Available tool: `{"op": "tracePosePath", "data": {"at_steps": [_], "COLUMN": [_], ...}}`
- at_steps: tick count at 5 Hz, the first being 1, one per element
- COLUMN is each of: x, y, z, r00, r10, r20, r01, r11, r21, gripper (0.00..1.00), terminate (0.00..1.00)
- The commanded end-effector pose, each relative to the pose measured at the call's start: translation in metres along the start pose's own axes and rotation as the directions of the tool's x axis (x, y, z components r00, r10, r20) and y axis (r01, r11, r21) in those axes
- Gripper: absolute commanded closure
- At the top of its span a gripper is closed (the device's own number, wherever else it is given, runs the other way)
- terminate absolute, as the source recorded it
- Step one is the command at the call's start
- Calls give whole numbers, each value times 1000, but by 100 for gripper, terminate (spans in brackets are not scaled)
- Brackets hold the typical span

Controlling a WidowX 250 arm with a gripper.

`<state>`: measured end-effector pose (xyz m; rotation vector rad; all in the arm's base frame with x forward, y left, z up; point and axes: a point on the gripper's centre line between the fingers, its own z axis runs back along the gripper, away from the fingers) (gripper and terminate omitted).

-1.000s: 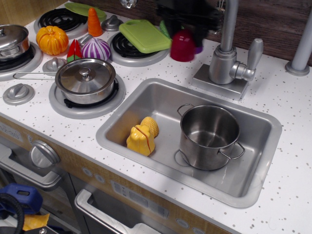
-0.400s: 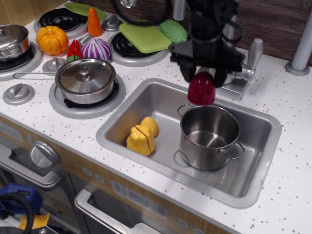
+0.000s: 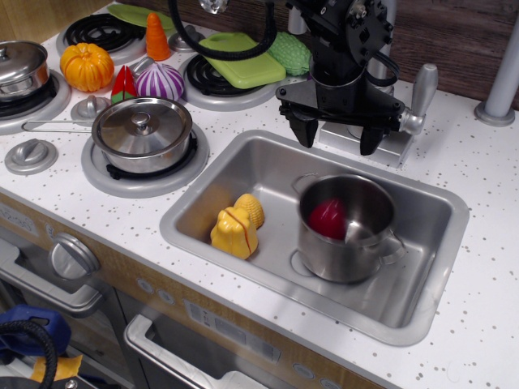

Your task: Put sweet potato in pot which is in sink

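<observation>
While the hand point(image 3: 338, 136) hangs over the far rim of the sink point(image 3: 243, 160), its two dark fingers point(image 3: 305, 130) stand wide apart with nothing between them. Directly below and a little toward the camera, the sweet potato point(image 3: 328, 218) sits inside the pot point(image 3: 346, 229), against the inner wall on the left side, visible as a dark red dome. The pot stands upright on the sink floor, toward the right of the basin. To its left, two yellow toys point(image 3: 236, 226) lie touching each other, apart from the pot.

Judging by its glossy plastic surface, the sweet potato is probably light, stiff and somewhat slippery; a grip across its rounded sides would hold best, and pads set too high on the dome might slide off. The pot looks rigid and heavier, and its smooth wall gives little purchase.

Beyond the sink, on the speckled tabletop point(image 3: 486, 182), a faucet point(image 3: 397, 97) rises behind the hand, and a lidded pan point(image 3: 141, 134) rests on a burner to the left.
</observation>
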<state>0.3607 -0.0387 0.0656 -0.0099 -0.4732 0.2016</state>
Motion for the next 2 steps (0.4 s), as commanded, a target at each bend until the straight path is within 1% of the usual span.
{"op": "tracePosePath", "data": {"at_steps": [1,2], "x": [13,13], "y": [-7,-7], "z": [20,20], "r00": [998,998], "r10": [-4,-4], "r20": [65,65], "r01": [6,6], "r11": [1000,1000], "r21": [-29,-29], "gripper": [0,0], "terminate": [0,100]}}
